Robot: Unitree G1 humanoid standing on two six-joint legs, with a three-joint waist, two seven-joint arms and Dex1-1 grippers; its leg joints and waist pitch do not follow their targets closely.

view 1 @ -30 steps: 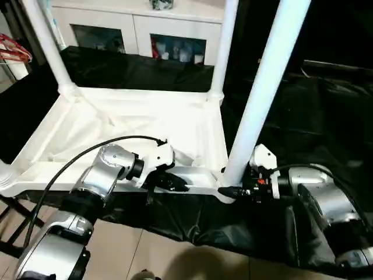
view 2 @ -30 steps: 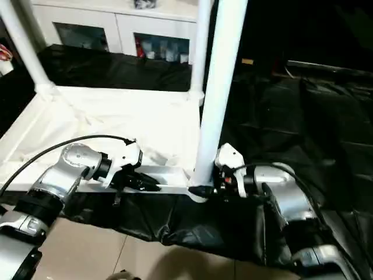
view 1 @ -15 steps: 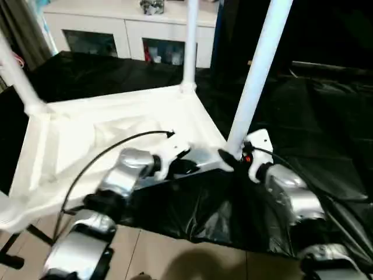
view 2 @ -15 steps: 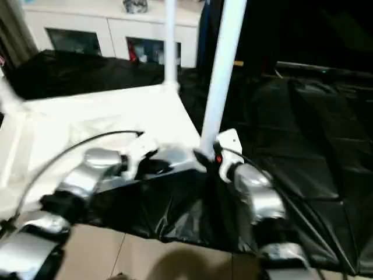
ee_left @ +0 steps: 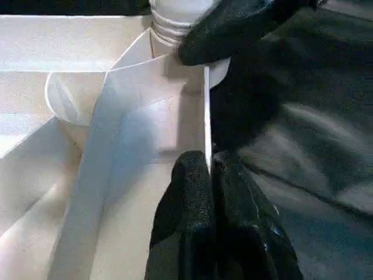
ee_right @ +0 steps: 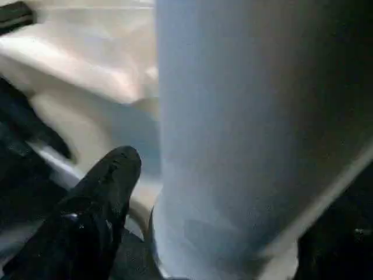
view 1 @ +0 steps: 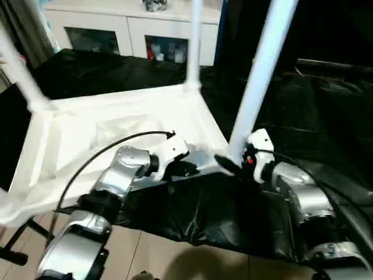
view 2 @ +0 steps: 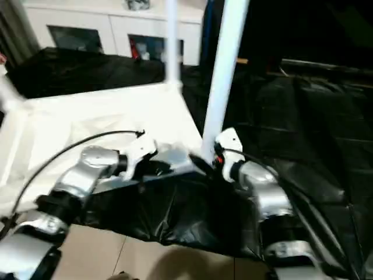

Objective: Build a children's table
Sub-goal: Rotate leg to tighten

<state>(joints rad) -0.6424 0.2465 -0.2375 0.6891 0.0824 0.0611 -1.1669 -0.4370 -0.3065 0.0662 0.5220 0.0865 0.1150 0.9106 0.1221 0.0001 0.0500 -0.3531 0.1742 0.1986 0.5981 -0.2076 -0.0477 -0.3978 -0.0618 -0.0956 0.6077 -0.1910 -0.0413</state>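
Pinching table rim point(ee_left: 205, 111) — left pincer point(ee_left: 211, 166), leg point(view 1: 263, 70) beside.

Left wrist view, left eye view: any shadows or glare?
Left wrist view: the table rim, pinched by the left gripper, catches light; the table underside beside it is shaded. Left eye view: faint sheen on the black cover, soft shadow on the floor.

The white children's table point(view 2: 99, 125) lies upside down on the black-covered work table point(view 2: 303, 146), legs standing up. The left gripper point(view 2: 166, 168) sits at the table's near rim. The right gripper point(view 2: 201, 164) is at the base of the near-right leg point(view 2: 224, 70). A white cabinet point(view 2: 116, 29) stands far behind.
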